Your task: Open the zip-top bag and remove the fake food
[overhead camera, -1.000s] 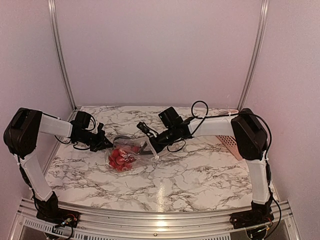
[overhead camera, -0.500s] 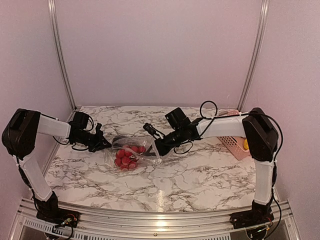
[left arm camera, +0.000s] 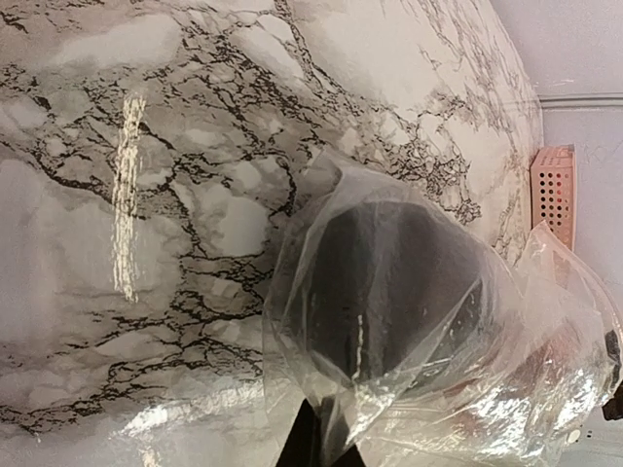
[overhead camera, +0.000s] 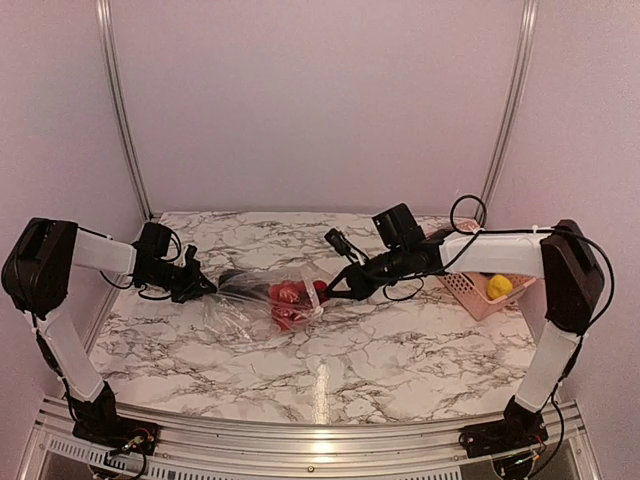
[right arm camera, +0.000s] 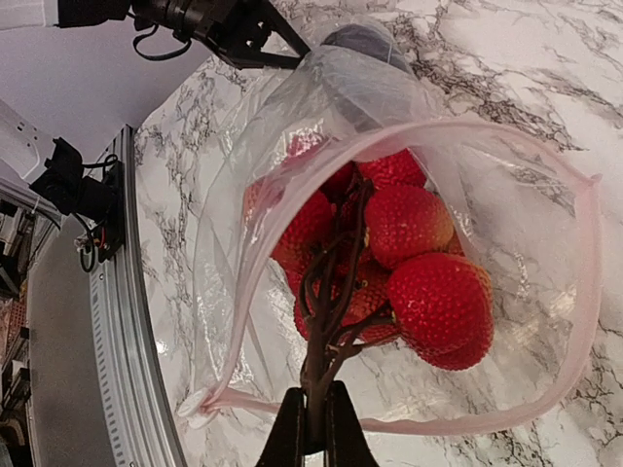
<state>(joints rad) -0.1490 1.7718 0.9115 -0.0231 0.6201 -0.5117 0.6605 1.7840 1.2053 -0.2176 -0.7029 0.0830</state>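
Zip-top bag of clear, crinkly transparent plastic [overhead camera: 232,308] was stretched along the white marble-patterned table [overhead camera: 400,350] between the two pairs of fingers, one end at each. The left gripper [overhead camera: 207,288] was pressed shut on a fold of the plastic at the end away from the mouth. A dark rounded piece [left arm camera: 389,282] was seen inside the bag just beyond its fingertips.

The right gripper [right arm camera: 311,413] was set at the open mouth, whose pink zip rim curved out to either side of the fingers. These fingers were pressed together on the thin dark stem of the fake food [right arm camera: 409,253], a cluster of glossy red plastic strawberries lying inside the zip-top bag just ahead of the fingertips. Whether the rim was pinched along with the stem could not be told.

A pink perforated plastic basket [overhead camera: 462,290] was seen well behind the right fingers, beside that arm, with a small yellow plastic piece [overhead camera: 498,287] in it.
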